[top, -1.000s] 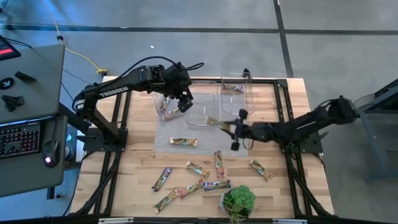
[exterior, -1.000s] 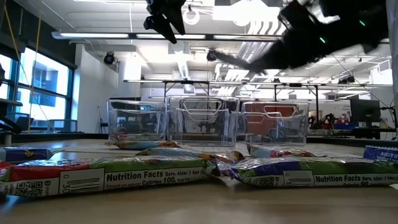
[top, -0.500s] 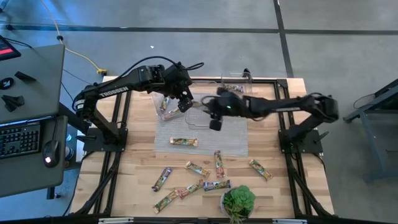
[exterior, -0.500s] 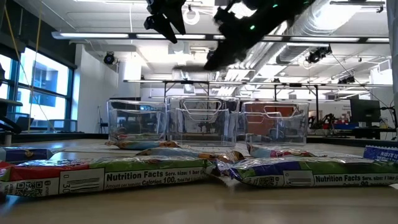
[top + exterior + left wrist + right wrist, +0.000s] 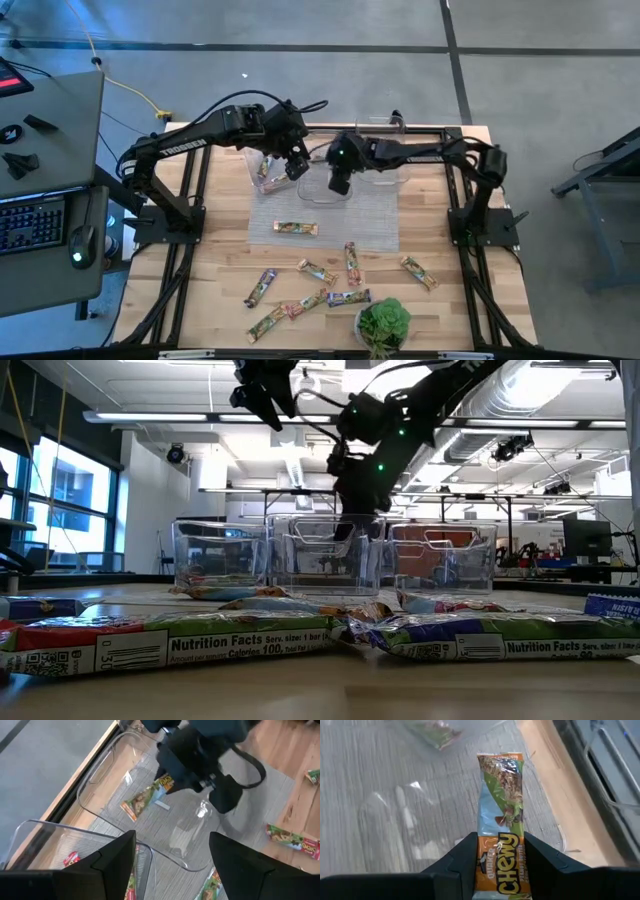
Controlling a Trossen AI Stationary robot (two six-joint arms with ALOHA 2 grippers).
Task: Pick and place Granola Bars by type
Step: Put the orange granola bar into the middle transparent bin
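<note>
My right gripper point(image 5: 338, 184) is shut on a green-gold granola bar point(image 5: 501, 815) and hangs over the middle one of three clear bins point(image 5: 322, 190). The left wrist view shows that bar point(image 5: 147, 796) sticking out from the gripper above the bin floor. My left gripper point(image 5: 172, 865) stands open and empty, high over the left bin point(image 5: 262, 168), which holds bars. The right bin point(image 5: 380, 152) holds one bar. Several more bars lie flat on the table's near half, one point(image 5: 295, 228) on the grey mat. My right gripper pinches the bar's orange "Chewy" end point(image 5: 500, 857) between its two fingers. The fingers slant down and lie along the bar, which sticks out past the fingertips. The bar is lifted clear, above the middle bin.
A grey mat point(image 5: 375, 222) lies under and in front of the bins. A green potted plant point(image 5: 382, 322) stands at the near edge among loose bars point(image 5: 318, 272). A desk with a keyboard point(image 5: 30, 222) stands left of the table.
My right gripper has swung toward the table's left and far edge with the bar, from over the mat's right part to over the middle bin, and has tipped to point more downward. The bar stays in its hold.
</note>
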